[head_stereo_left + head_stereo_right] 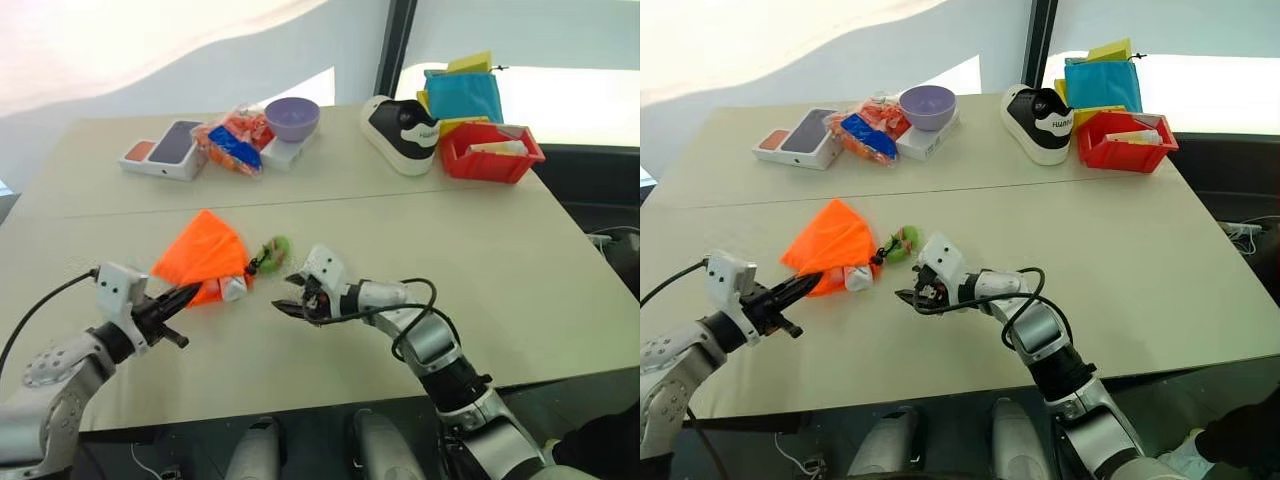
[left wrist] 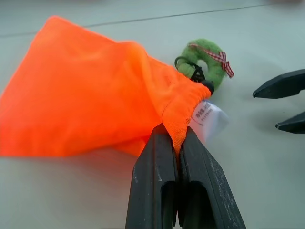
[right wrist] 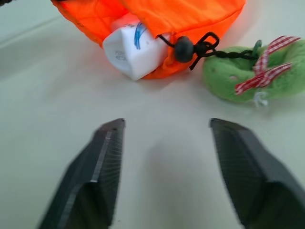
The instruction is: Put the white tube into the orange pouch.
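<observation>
The orange pouch (image 1: 200,255) lies on the beige table (image 1: 480,250), its mouth toward my right gripper. My left gripper (image 1: 188,294) is shut on the rim of the pouch mouth (image 2: 177,125). The white tube (image 3: 131,50) sits partly inside the mouth, its flat white end sticking out onto the table (image 1: 233,289). The black cord and green plush ring lie just beyond the mouth. A short way off the tube, my right gripper (image 3: 167,125) points at the mouth, open, with nothing between its fingers.
Along the far edge stand a phone box (image 1: 165,150), an orange-and-blue snack packet (image 1: 235,142), a purple bowl (image 1: 292,118) on a white box, a white-and-black shoe (image 1: 402,130) and a red basket (image 1: 490,152) beside teal and yellow items (image 1: 462,95).
</observation>
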### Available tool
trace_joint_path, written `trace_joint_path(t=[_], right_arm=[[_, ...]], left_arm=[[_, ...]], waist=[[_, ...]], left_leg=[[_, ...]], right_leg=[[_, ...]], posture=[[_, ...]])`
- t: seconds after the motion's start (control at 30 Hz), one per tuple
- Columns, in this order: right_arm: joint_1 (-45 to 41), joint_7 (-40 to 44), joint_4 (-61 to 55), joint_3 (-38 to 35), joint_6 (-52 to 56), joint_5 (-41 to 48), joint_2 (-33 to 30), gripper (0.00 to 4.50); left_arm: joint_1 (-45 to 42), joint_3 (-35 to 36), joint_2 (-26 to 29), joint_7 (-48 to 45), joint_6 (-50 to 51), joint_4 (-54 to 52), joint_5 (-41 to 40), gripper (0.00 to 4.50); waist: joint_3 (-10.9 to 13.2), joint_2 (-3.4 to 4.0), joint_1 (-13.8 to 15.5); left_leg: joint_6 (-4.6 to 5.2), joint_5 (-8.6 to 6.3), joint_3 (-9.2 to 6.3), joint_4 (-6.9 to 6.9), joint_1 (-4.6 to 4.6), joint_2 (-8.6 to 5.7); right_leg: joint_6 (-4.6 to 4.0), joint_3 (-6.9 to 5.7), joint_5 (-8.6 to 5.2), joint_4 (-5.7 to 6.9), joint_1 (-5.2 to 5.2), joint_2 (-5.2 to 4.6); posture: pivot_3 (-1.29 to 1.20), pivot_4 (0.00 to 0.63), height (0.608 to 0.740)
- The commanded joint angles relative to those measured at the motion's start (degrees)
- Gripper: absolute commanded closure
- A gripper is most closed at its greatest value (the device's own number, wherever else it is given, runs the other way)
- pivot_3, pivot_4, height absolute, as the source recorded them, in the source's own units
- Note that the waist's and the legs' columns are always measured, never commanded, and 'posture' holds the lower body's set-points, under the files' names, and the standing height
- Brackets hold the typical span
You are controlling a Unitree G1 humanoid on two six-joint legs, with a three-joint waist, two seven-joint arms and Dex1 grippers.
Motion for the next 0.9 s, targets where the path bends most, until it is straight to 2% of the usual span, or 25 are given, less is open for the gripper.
trace_joint_path(t=[0.03,0.07,0.37,0.53,0.67,0.9], right_arm=[[-1.3,-0.3,-1.9,0.7,-0.7,0.9,1.8,3.98],[-1.8,-0.7,-1.2,1.2,-0.7,0.5,2.5,4.49],[-8.0,-5.2,10.1,4.5,-4.9,-2.7,11.9,4.49],[-12.1,-13.6,20.8,2.3,-10.4,-6.0,17.0,4.49],[-12.6,-13.7,21.9,1.4,-11.9,-6.0,17.1,4.49],[-9.4,-6.6,13.1,2.3,-10.0,-4.2,11.7,4.49]], left_arm=[[0.4,2.1,0.3,-0.8,1.3,-0.1,-3.6,4.50],[0.2,2.3,0.0,-0.7,1.8,0.3,-4.7,4.50],[-0.2,2.2,0.9,-1.1,3.4,2.3,-7.4,4.50],[1.1,2.4,1.2,-1.4,3.4,1.1,-8.1,4.50],[2.4,2.5,1.2,-1.2,3.1,0.3,-8.3,4.50],[3.1,3.2,0.4,-0.1,2.3,0.8,-8.5,4.50]], waist=[[0.0,-0.01,0.0],[0.0,-0.01,0.0],[0.0,-0.02,0.0],[0.0,-0.04,-0.1],[0.0,-0.04,0.0],[0.0,-0.05,0.0]], left_leg=[[0.00,0.00,0.00,0.01,0.00,0.00],[0.00,0.00,0.00,0.01,0.00,0.01],[0.00,0.00,0.00,-0.04,0.00,0.04],[-0.01,0.00,0.01,-0.03,0.00,0.04],[-0.01,0.00,0.01,-0.05,-0.02,0.08],[-0.01,0.00,0.02,-0.06,-0.09,0.08]], right_leg=[[-0.01,0.00,0.00,0.00,0.00,0.00],[-0.02,0.00,-0.01,0.00,0.01,0.00],[-0.14,0.00,-0.06,0.01,-0.03,0.02],[-0.17,0.01,-0.06,0.00,-0.05,-0.02],[-0.22,0.01,-0.08,-0.02,-0.05,-0.04],[-0.22,0.01,-0.09,-0.02,-0.12,-0.05]], posture=[[0.00,0.150,0.740],[0.00,0.150,0.740],[0.00,0.150,0.740],[0.00,0.150,0.740],[0.00,0.150,0.740],[0.00,0.150,0.740]])
